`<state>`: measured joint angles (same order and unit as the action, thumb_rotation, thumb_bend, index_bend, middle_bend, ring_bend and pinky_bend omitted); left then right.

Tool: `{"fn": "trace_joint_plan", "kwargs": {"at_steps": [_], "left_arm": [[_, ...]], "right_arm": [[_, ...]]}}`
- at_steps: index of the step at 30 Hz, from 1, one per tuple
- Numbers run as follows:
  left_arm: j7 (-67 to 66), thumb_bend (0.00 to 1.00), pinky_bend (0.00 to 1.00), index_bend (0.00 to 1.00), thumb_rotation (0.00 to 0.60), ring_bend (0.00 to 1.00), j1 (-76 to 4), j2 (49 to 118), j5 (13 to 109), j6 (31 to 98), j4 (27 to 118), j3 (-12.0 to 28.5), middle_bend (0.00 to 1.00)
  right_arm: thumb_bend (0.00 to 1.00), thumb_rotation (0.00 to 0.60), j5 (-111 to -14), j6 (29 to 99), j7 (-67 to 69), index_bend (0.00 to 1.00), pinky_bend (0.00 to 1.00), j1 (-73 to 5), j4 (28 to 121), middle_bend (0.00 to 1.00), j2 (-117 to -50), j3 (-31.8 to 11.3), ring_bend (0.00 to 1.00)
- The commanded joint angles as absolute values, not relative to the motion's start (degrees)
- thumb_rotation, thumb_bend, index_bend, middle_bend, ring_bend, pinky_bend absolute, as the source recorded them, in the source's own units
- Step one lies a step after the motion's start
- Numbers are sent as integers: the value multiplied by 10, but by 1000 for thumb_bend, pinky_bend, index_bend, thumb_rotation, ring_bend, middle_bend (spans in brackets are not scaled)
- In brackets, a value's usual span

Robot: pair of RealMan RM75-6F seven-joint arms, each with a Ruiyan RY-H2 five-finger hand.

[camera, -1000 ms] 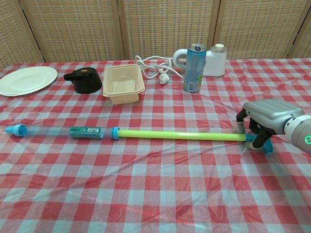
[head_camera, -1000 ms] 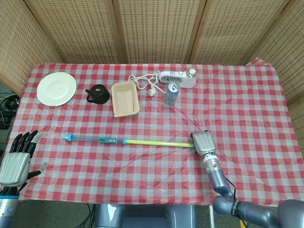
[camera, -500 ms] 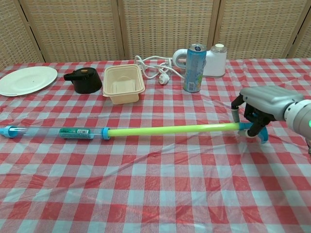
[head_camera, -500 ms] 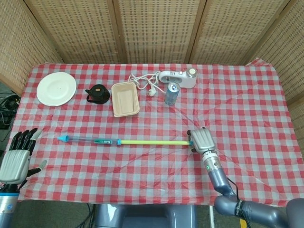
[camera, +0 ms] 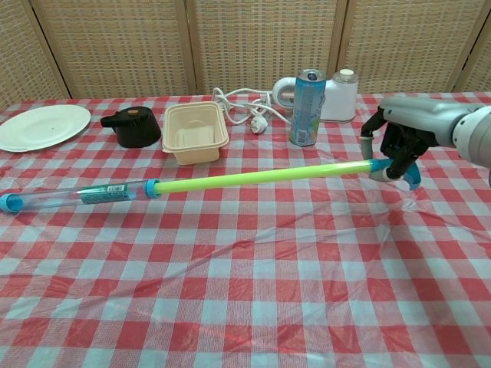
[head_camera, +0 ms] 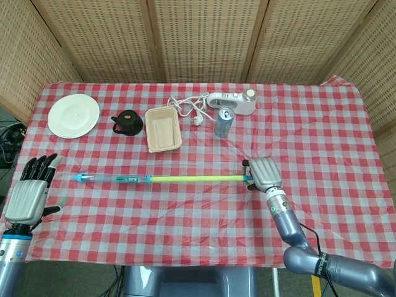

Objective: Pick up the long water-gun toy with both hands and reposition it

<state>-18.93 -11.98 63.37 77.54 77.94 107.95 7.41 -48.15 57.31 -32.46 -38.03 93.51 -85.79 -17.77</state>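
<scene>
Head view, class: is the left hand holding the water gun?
No. The left hand sits open near the table's left edge, clear of the water gun, which only the right hand grips.

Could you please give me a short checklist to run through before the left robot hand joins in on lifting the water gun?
1. Right robot hand grips the water gun at its handle end: ok.
2. Handle end raised off the table: ok.
3. Left robot hand holds the toy: not ok, open and apart from it.
4. Blue tip off the tablecloth: cannot tell.
5. Can and food box apart from the toy: ok.
</scene>
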Motion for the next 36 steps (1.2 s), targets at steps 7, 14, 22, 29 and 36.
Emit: {"fn": "trace_joint_plan", "kwargs": {"at_steps": [7, 14, 22, 29, 36], "left_arm": [[-226, 245, 0, 0, 600, 0, -154, 623, 722, 750, 1109, 100, 0], [-247, 249, 0, 0, 600, 0, -178, 618, 683, 733, 1118, 115, 0], [-292, 272, 220, 54, 600, 280, -225, 606, 600, 703, 1115, 148, 285], [-319, 274, 333, 151, 600, 419, -271, 595, 519, 654, 1098, 161, 454], [-330, 274, 504, 247, 600, 584, -310, 583, 457, 616, 1071, 164, 639]], "right_arm": [[510, 600, -441, 544, -282, 819, 498, -401, 943, 1000, -828, -197, 993], [510, 600, -430, 535, -268, 820, 498, -417, 948, 1000, -812, -199, 993], [509, 600, -432, 533, -244, 822, 499, -426, 955, 1000, -797, -198, 993], [510, 600, -433, 526, -223, 822, 500, -431, 955, 1000, -782, -191, 993], [510, 600, -434, 522, -209, 823, 500, -436, 960, 1000, -766, -186, 993]]}}
